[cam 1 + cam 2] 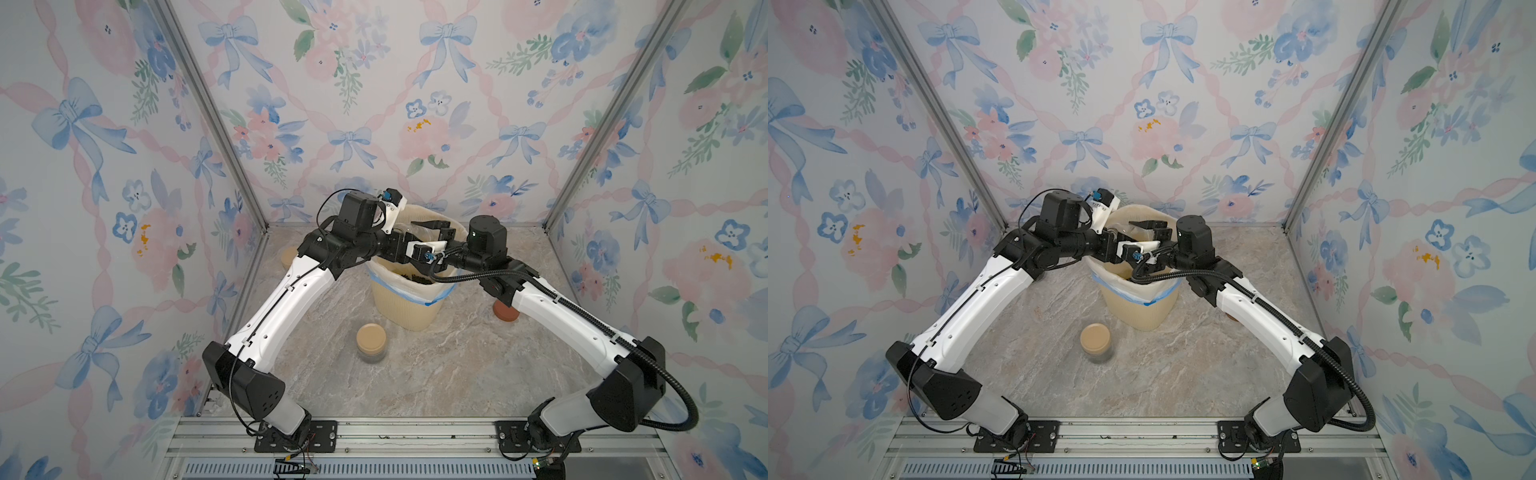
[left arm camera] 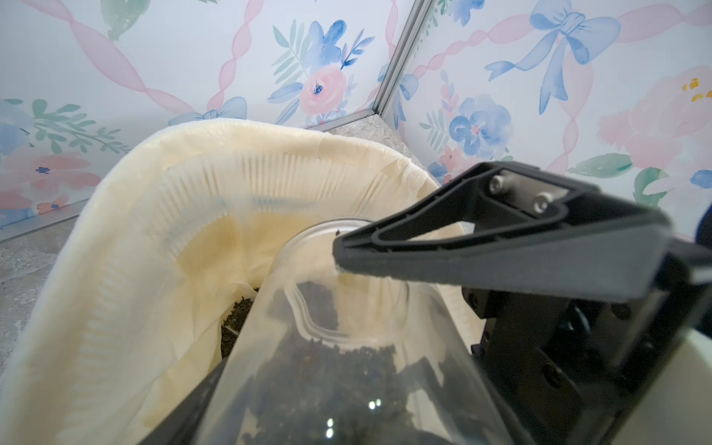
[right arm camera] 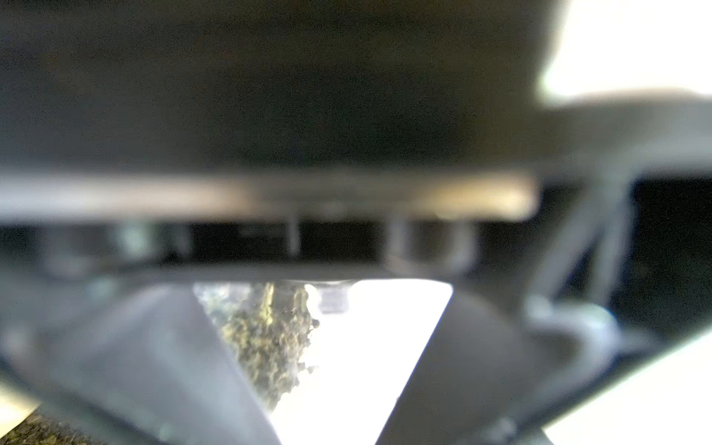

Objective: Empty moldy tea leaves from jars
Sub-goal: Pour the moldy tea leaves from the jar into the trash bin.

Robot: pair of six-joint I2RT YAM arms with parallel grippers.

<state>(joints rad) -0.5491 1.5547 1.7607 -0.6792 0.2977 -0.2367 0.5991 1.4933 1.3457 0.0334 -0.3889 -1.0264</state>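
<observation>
The moldy tea leaves (image 2: 327,385) lay mostly inside the open jar (image 2: 308,300), clamped tilted over the lined bin (image 2: 231,154) near the back edge of the counter (image 1: 415,374) by the left end effector (image 2: 269,331). The right end effector (image 1: 438,228) was right at the jar too, its opening unclear to me. Crowded so, a knock could slip the jar and scatter leaves.

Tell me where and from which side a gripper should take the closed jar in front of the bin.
Probably the glass wall just under the tan lid, coming from above with one jaw on each side. The jar stands upright and apart from the bin, so its round wall is free.
</observation>
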